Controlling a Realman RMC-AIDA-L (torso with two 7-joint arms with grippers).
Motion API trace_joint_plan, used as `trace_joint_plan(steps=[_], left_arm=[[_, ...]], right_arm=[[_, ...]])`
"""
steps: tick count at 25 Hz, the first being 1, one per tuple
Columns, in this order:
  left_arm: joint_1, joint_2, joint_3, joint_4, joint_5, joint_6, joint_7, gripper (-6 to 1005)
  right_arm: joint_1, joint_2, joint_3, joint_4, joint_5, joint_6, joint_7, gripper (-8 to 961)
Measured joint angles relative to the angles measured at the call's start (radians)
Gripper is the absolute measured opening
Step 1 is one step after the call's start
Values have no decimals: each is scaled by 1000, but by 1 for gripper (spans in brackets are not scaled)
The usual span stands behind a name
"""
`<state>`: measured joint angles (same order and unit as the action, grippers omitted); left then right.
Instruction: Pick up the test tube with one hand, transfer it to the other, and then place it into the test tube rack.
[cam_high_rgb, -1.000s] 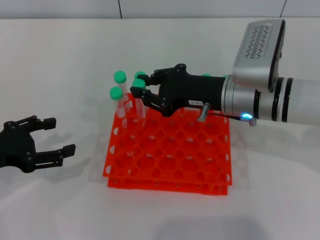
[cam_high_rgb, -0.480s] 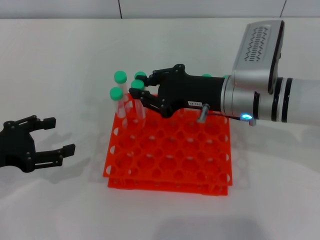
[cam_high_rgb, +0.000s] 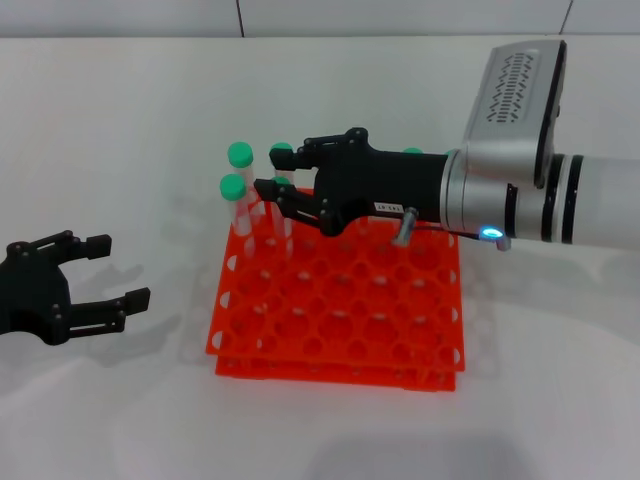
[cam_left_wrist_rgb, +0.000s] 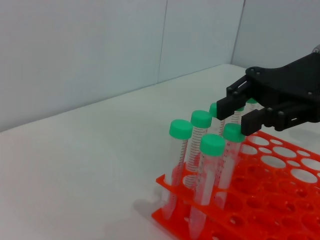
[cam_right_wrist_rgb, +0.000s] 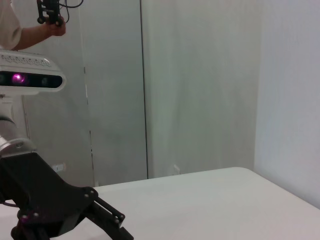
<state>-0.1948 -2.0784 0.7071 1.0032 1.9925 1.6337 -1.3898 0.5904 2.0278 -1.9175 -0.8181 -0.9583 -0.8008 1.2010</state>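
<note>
The right hand (cam_high_rgb: 272, 192) reaches in over the far-left corner of the test tube rack (cam_high_rgb: 340, 310), its black fingers (cam_left_wrist_rgb: 234, 100) partly open with a clear gap between them and nothing gripped. The test tube (cam_high_rgb: 283, 215) stands upright in a rack hole right at those fingertips, its long axis vertical, its green cap (cam_left_wrist_rgb: 233, 132) showing in the left wrist view just under the lower fingertip and apparently free of it. So the tube looks seated, and the relation that matters now is simple: the tube lies directly below and in front of the right hand's tips, so any next move, by my reading, is a level pull-back toward the robot's right, away from the cluster of neighbouring green-capped tubes (cam_left_wrist_rgb: 201, 119) standing just beside. A drop or a sideways swing could clip those caps. The left hand (cam_high_rgb: 105, 272) hovers over the white surface (cam_high_rgb: 120, 120), well apart from the rack on the robot's left, fingers wide and empty, parked.
</note>
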Motion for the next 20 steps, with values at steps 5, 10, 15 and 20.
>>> trace_joint_plan(steps=[5, 10, 15, 20], left_arm=[[3, 0, 0, 0, -3, 1, 5, 879], [9, 0, -7, 2, -9, 6, 20, 879], [4, 0, -4, 2, -9, 6, 26, 879], [-3, 2, -4, 2, -16, 22, 47, 880]], right_arm=[[-5, -4, 5, -9, 2, -34, 7, 338], [-53, -20, 83, -32, -14, -222, 19, 341], [-118, -25, 247, -20, -140, -413, 31, 343], [-196, -20, 440, 26, -258, -555, 12, 346]])
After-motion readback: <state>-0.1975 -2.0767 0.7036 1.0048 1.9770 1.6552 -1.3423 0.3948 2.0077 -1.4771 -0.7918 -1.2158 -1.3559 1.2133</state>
